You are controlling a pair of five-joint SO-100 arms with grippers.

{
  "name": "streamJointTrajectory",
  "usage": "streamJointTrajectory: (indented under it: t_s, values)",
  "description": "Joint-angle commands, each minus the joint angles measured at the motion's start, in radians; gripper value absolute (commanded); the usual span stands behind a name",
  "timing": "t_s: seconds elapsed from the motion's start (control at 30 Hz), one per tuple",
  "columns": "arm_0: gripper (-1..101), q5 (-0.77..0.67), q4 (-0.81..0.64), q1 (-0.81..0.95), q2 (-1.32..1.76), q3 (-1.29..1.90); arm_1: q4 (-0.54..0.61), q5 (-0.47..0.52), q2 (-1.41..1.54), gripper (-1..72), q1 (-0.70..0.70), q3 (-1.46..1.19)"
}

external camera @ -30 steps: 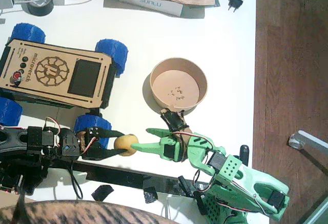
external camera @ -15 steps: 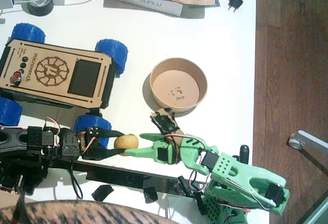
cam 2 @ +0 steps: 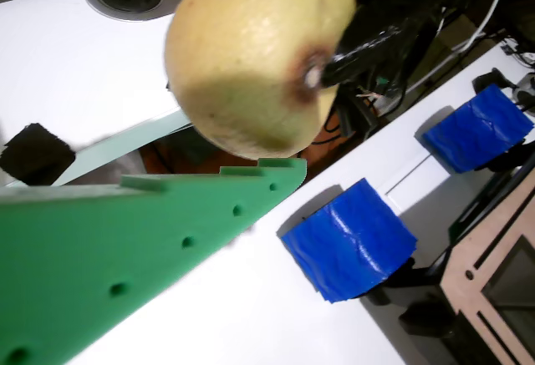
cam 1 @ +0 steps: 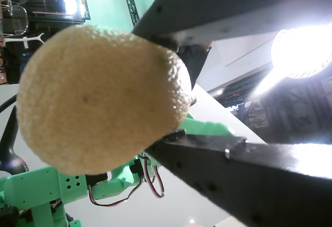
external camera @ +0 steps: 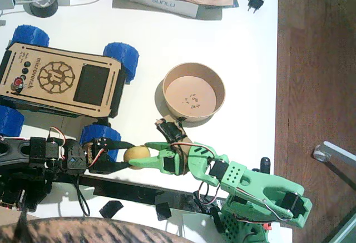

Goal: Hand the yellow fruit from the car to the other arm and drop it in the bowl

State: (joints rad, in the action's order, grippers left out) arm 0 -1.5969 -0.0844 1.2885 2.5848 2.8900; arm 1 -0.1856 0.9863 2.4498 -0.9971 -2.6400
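Yellow fruit [external camera: 136,154] off the car [external camera: 61,80], low between both arms, pinched in left black gripper [external camera: 127,155]. Right green gripper [external camera: 146,154] spread around it; contact unclear, upper finger hidden in wrist view. Bowl [external camera: 194,92] just beyond. Lower table edge cut off.

"microverch" engraved on the car [external camera: 58,82] deck — "SUNLU", upside down, on a box [external camera: 164,4]
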Motion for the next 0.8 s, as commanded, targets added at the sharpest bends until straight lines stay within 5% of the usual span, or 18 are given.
streamJointTrajectory:
  t_s: [0.0,0.23,0.47,0.77]
  values:
    - [0,-0.014,-0.02,0.003,-0.002,-0.012,0.031,-0.012,-0.017,34.8,-0.011,0.063]
    - [0,-0.014,-0.018,0.003,-0.002,-0.012,0.043,-0.017,-0.049,30.3,-0.028,0.069]
    - [0,-0.014,-0.017,0.003,-0.006,-0.012,-0.04,-0.005,-0.052,9.2,-0.051,0.097]
    - [0,-0.014,-0.017,0.003,-0.008,-0.012,-0.049,-0.006,-0.041,3.1,-0.058,0.087]
